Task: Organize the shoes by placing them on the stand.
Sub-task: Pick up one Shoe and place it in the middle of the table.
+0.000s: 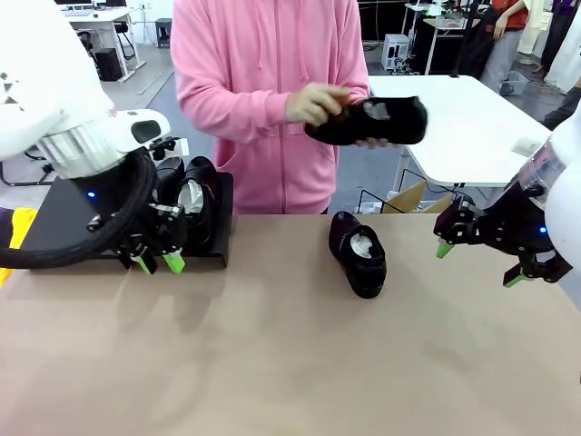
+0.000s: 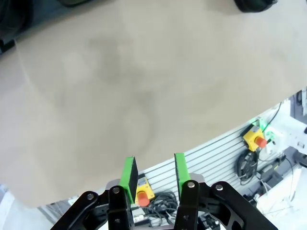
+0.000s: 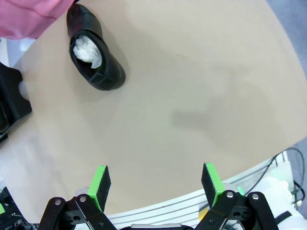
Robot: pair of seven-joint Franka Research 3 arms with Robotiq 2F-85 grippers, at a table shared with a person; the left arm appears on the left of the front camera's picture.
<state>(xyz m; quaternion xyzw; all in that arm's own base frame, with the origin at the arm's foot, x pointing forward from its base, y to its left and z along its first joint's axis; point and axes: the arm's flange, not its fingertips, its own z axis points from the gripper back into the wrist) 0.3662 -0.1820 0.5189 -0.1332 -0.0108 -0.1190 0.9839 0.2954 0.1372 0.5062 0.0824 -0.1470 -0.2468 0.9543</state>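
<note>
Shoe (image 1: 359, 254) on bench (image 1: 272, 363), toe away from robot, lies left of right tool (image 1: 478, 264), wide open, empty, nearer; left tool (image 1: 156, 264) half-closed, empty, at stand (image 1: 54, 213)

Person's hand (image 1: 318, 104) holding raised shoe (image 1: 388, 123), lone shoe (image 1: 358, 253) on table (image 1: 272, 354), shoes (image 1: 198, 195) on stand (image 1: 73, 204)

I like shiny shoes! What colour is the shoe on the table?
The shoe is black, with white paper inside; clearest in the right wrist view.
</note>
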